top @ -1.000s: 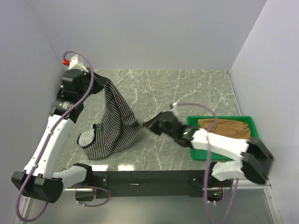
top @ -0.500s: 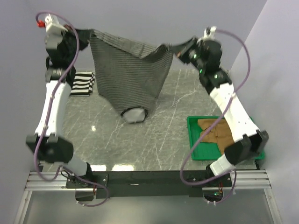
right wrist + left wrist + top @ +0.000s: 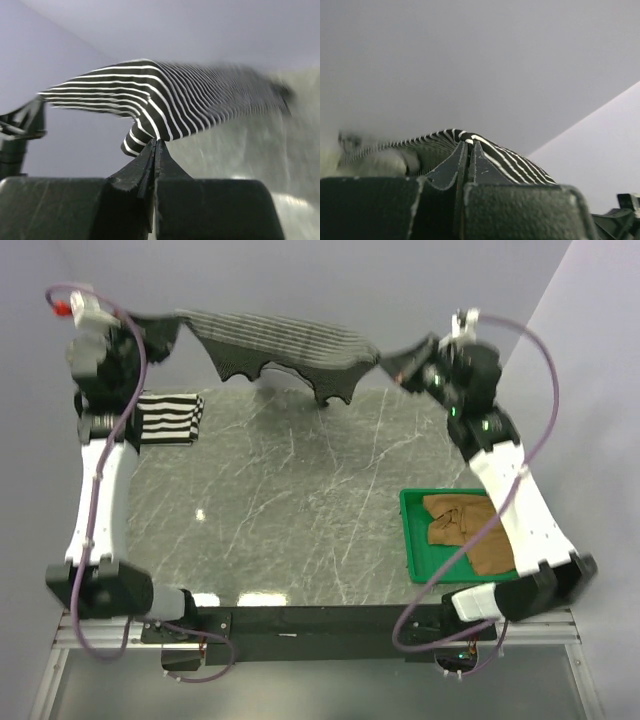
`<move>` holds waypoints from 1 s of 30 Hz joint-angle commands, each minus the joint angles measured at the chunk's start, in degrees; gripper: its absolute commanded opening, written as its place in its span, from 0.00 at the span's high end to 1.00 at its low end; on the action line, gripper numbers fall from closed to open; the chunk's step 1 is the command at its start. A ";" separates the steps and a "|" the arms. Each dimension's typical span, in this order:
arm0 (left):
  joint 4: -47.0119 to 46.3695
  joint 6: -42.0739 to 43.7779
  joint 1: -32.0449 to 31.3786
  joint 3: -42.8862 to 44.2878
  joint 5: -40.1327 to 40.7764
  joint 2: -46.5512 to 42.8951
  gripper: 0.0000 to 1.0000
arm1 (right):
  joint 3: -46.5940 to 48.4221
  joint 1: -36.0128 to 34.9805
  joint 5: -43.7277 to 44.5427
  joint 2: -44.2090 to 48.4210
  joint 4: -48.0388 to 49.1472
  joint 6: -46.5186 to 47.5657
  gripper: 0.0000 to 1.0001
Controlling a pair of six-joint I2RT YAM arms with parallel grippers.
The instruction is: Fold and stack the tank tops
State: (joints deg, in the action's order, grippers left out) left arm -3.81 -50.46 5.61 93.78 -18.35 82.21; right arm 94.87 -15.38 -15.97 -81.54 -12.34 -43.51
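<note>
The thin-pinstripe tank top (image 3: 290,340) hangs stretched nearly flat in the air above the far side of the table. My left gripper (image 3: 172,328) is shut on its left end, my right gripper (image 3: 392,353) on its right end. In the left wrist view the closed tips (image 3: 469,143) pinch the striped cloth (image 3: 510,159). The right wrist view shows the same at its tips (image 3: 156,142), with the cloth (image 3: 190,100) spreading away. The wide black-and-white striped top (image 3: 170,418) lies folded at the table's far left. The tan-brown top (image 3: 478,532) lies crumpled in the tray.
A green plastic tray (image 3: 412,540) sits at the table's right near edge, under my right arm. Grey walls close in the left, back and right sides. The marble tabletop (image 3: 300,500) stretches between folded top and tray.
Both arms rose and spread apart. The pinstripe top went from a heap hanging on the table to a spread sheet, then swung up and toward the back wall.
</note>
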 commanded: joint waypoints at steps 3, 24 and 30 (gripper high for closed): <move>-4.80 -3.85 0.37 -31.90 -2.57 -18.27 0.99 | -33.73 -0.35 -1.96 17.51 10.13 -2.10 1.00; 29.83 -2.90 -2.35 -62.51 -2.58 -61.05 0.51 | -74.05 -17.41 10.34 54.38 -11.65 -13.36 0.55; 23.60 -0.27 -2.35 -53.38 1.47 -47.55 0.54 | -66.67 -27.48 18.11 40.46 -5.42 -13.97 0.55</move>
State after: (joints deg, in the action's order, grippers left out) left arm 24.03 -54.08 3.29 34.28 -19.64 26.98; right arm 22.65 -37.08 -6.00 -33.47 -20.53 -56.97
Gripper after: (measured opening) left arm 0.475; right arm 0.451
